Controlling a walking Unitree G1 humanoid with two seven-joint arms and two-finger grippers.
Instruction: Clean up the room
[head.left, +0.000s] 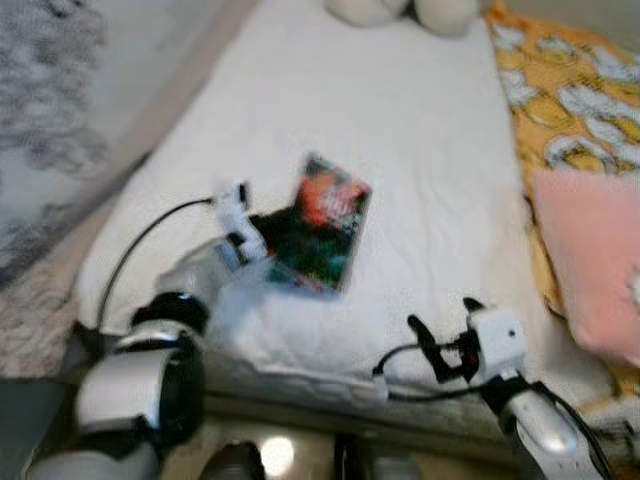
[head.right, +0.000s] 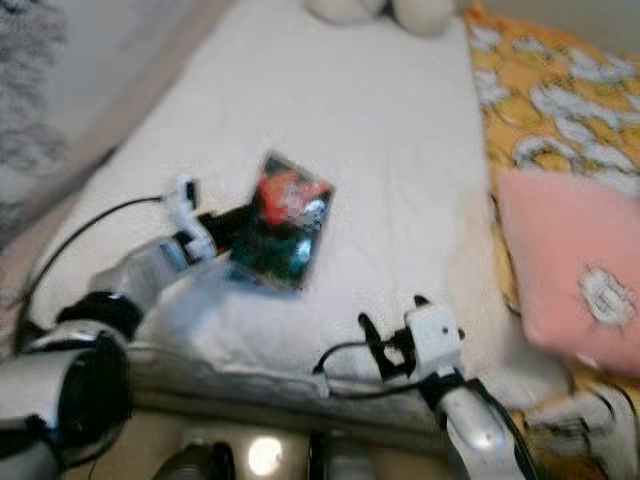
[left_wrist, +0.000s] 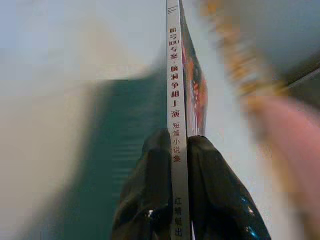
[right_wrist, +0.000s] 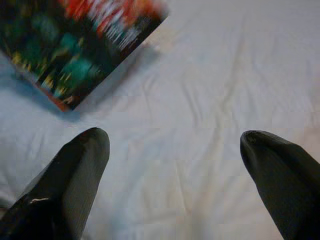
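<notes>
A thin book (head.left: 322, 225) with a dark green and red cover is held just above the white bed (head.left: 400, 130), near its front left part. My left gripper (head.left: 272, 232) is shut on the book's spine edge. In the left wrist view both black fingers (left_wrist: 150, 195) pinch the white spine (left_wrist: 175, 115), which carries printed characters. My right gripper (head.left: 440, 325) hovers open over the bed's front edge, to the right of the book. The right wrist view has its fingertips (right_wrist: 87, 150) wide apart over the sheet, with the book (right_wrist: 70, 45) lying beyond them.
A pink pillow (head.left: 595, 260) lies on an orange patterned blanket (head.left: 560, 90) along the bed's right side. Two pale plush shapes (head.left: 400, 10) sit at the bed's far end. A grey patterned surface stands upright to the left.
</notes>
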